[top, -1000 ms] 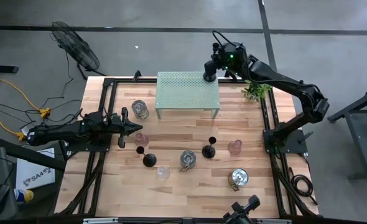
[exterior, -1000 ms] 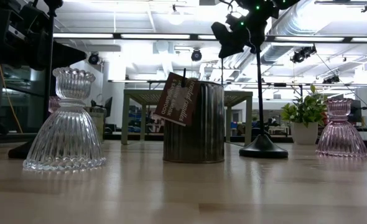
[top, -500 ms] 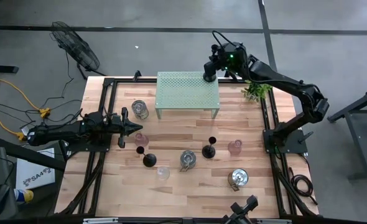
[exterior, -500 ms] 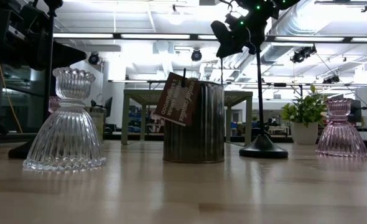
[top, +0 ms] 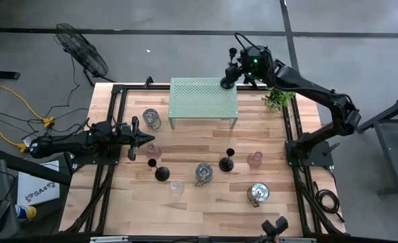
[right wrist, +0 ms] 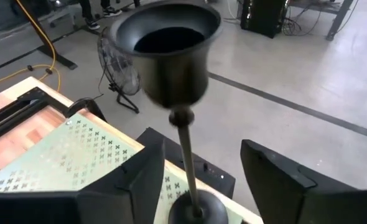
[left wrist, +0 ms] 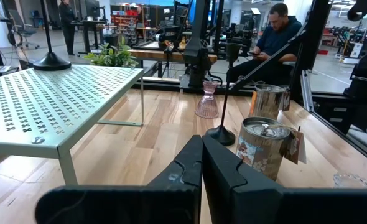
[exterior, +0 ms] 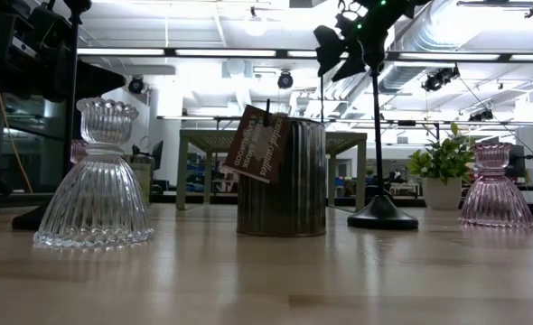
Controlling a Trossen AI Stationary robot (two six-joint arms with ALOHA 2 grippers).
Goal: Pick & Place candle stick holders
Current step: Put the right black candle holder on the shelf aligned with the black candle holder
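A black thin-stemmed candlestick (right wrist: 171, 46) stands upright by its round base (top: 224, 84) on the far right corner of the pale green shelf (top: 204, 98). My right gripper (right wrist: 202, 149) is open, one finger on either side of the stem, with a gap showing on both sides. My left gripper (top: 148, 138) is shut and waits level over the table's left side. Two more black candlesticks (top: 160, 172) (top: 226, 162), silvery jars (top: 203, 173), pink cups (top: 254, 159) and a clear cup (top: 177, 187) stand on the table.
A small leafy plant (top: 278, 98) stands at the far right, close under my right arm. Another jar (top: 152, 119) stands left of the shelf and one (top: 258, 194) near the front right. People are in the room beyond the table.
My right gripper has opened and let go of the candlestick's stem. The candlestick stays upright where it was on the shelf's far right corner. The gripper has drawn slightly back from it, toward the far right.
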